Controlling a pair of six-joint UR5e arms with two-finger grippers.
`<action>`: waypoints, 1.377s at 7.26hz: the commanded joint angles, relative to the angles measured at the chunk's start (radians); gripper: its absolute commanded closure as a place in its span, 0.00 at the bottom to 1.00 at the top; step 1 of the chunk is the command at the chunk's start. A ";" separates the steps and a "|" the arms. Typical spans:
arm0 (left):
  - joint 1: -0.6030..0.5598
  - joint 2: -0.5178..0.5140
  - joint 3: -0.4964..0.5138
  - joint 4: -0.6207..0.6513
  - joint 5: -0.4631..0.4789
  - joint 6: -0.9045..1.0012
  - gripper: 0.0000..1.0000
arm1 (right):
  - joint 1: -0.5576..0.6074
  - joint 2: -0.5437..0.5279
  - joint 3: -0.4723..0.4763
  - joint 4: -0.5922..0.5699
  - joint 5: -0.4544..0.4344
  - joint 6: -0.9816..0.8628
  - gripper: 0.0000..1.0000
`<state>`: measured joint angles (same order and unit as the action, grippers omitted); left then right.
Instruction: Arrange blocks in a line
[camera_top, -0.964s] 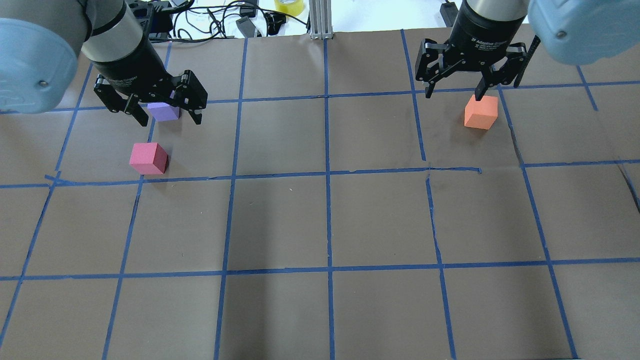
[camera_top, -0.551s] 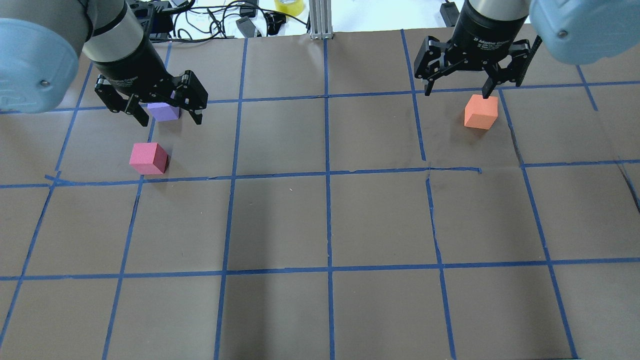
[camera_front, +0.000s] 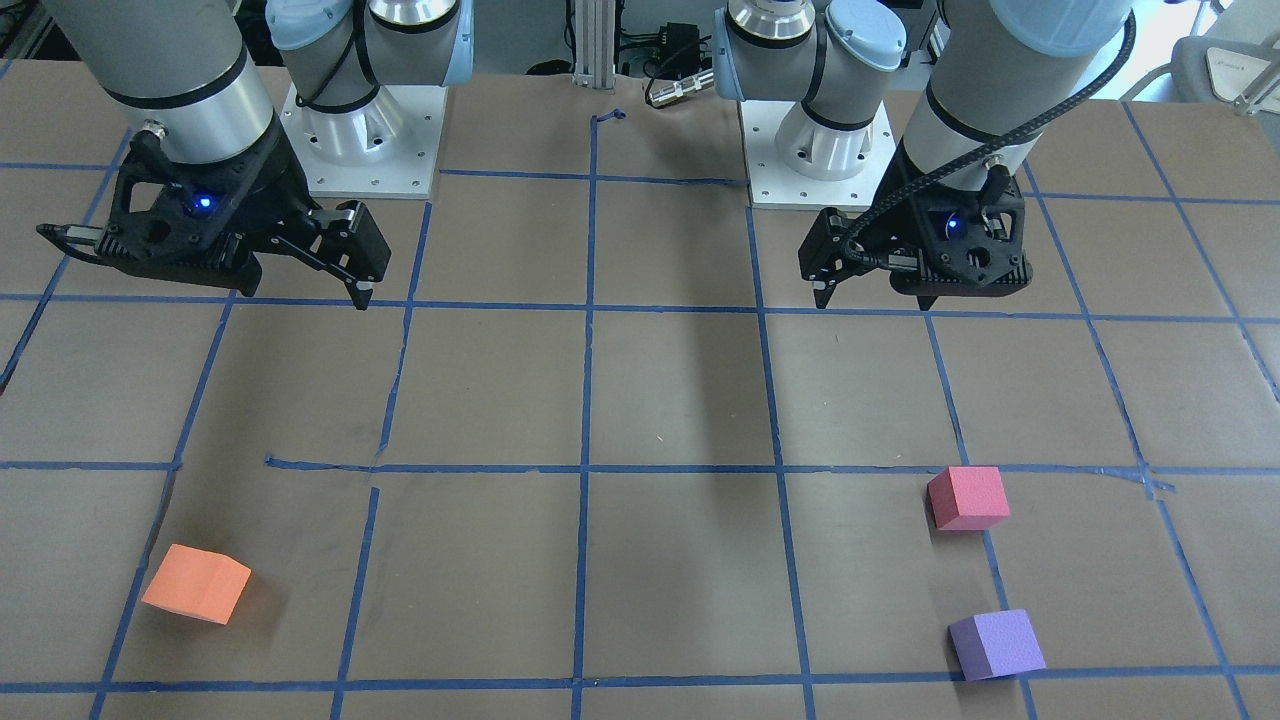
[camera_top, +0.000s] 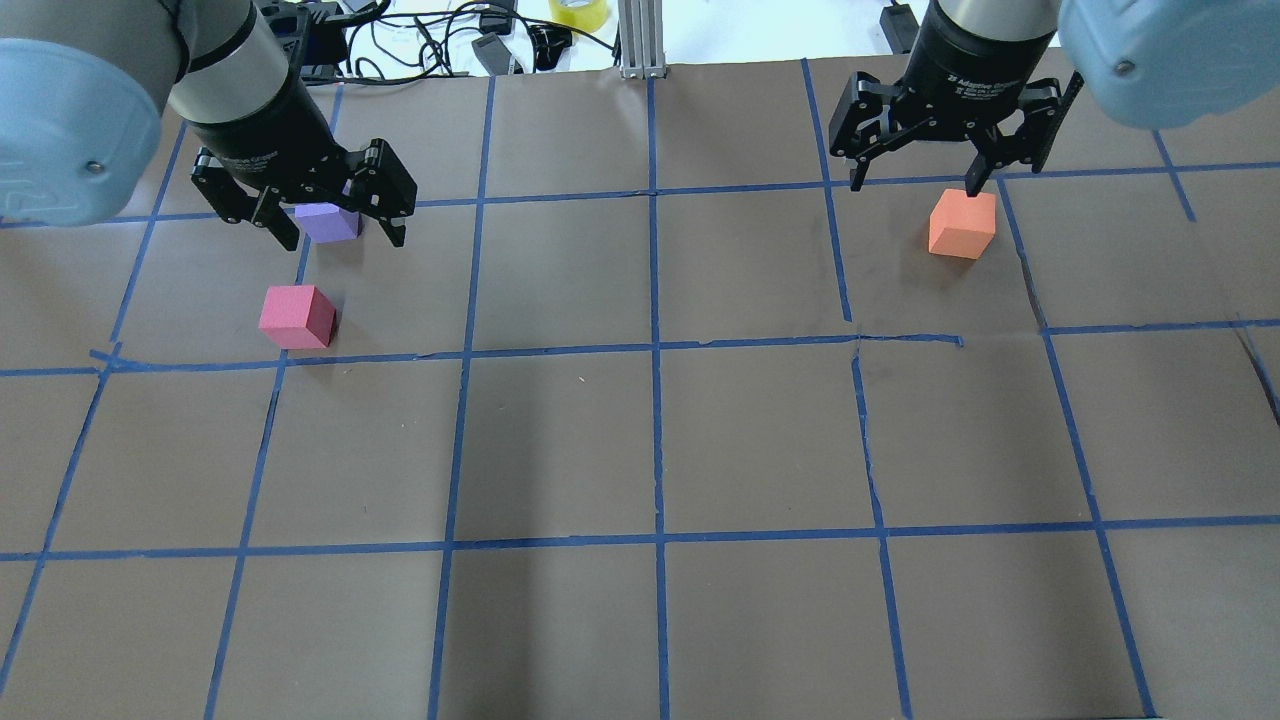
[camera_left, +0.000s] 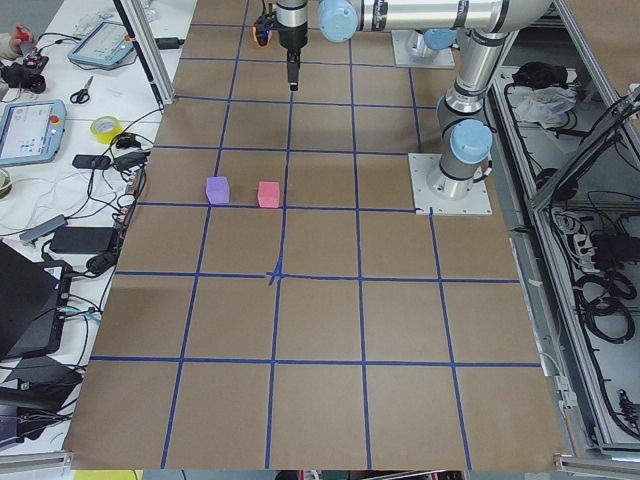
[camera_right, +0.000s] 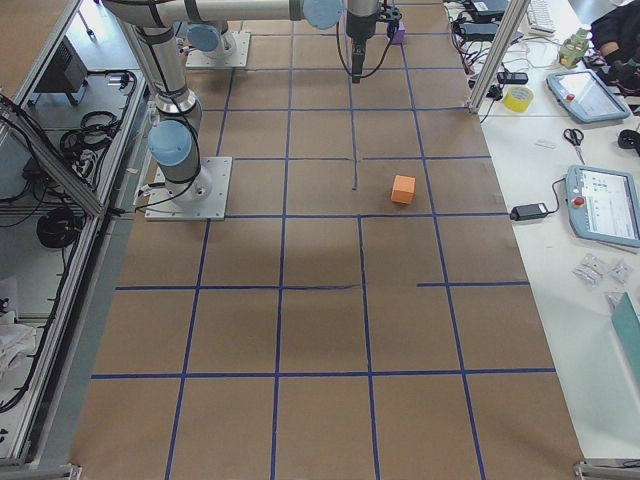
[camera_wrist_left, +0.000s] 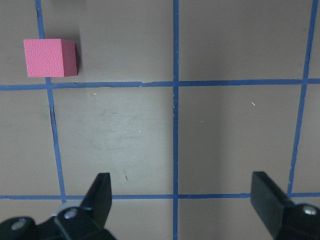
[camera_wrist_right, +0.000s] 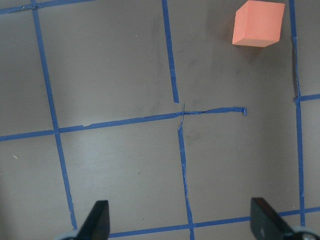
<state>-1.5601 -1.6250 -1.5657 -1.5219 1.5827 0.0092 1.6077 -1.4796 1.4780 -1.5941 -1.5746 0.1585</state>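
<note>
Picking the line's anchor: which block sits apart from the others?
The orange block, alone on the robot's right side; the pink block and purple block sit close together on its left.

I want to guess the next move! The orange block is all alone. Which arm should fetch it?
Probably the right: the open right gripper hangs near the orange block. The left gripper is far off, near the pinkish-red block and purple block.

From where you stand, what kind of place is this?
Most likely a robotics lab workcell: the left arm's base and the right arm's base are bolted to a table marked with a blue tape grid, and a side bench holds what looks like a teach pendant.
</note>
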 joint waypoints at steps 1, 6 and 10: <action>0.000 -0.001 -0.001 0.002 -0.001 -0.002 0.00 | -0.024 0.028 -0.017 -0.012 -0.004 -0.005 0.00; 0.002 0.011 -0.002 0.002 0.000 0.009 0.00 | -0.238 0.233 -0.001 -0.125 0.002 -0.115 0.00; 0.002 0.004 -0.001 0.005 -0.001 0.009 0.00 | -0.258 0.393 0.022 -0.367 -0.007 -0.180 0.00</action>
<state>-1.5585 -1.6197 -1.5669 -1.5184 1.5816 0.0175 1.3564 -1.1473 1.4877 -1.8597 -1.5802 -0.0001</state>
